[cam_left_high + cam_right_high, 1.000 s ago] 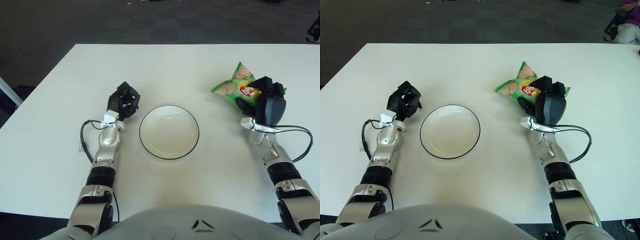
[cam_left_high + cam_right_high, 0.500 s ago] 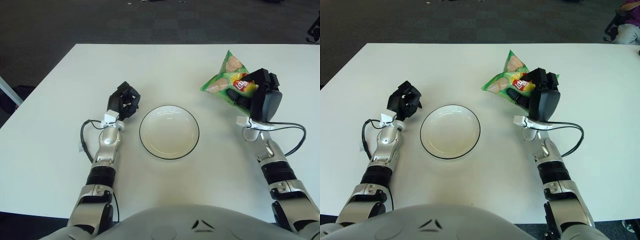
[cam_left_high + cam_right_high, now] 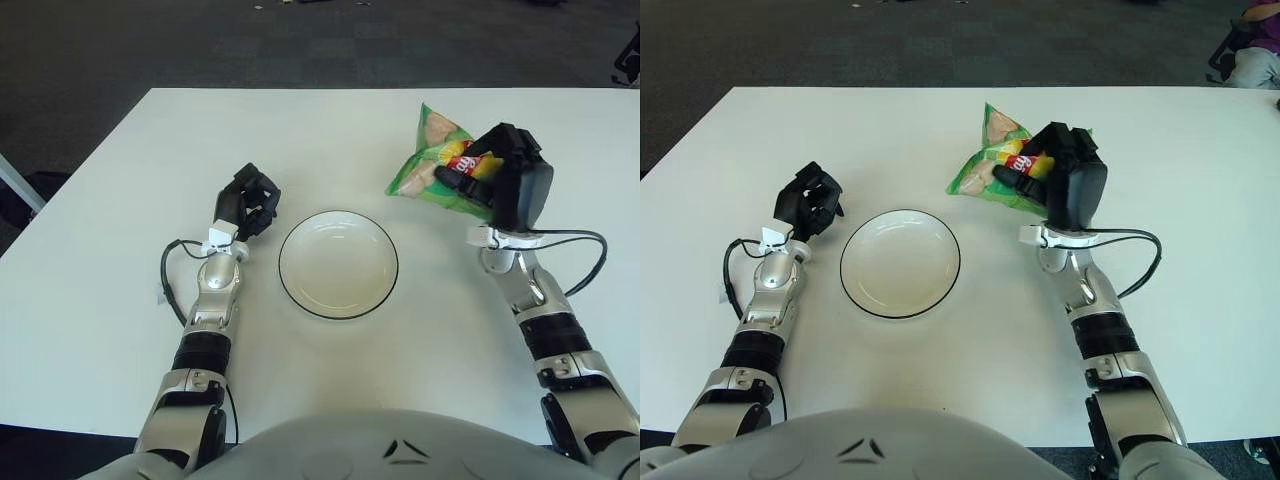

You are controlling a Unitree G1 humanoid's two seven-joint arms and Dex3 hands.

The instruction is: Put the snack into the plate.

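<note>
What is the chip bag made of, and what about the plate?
The chip bag, held by the right hand, looks like thin shiny plastic film: it is crinkled, with bright green print. The plate looks like glazed ceramic, or maybe hard plastic: smooth, glossy, off-white, with a thin dark rim. The left hand shows to the left of the plate.

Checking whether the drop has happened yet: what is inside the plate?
Nothing: the plate shows only its bare white bowl. The snack bag is gripped in the right hand, right of the plate. The left hand shows left of it.

Snack bag (image 3: 432,165) partly behind right hand (image 3: 505,182)
</note>
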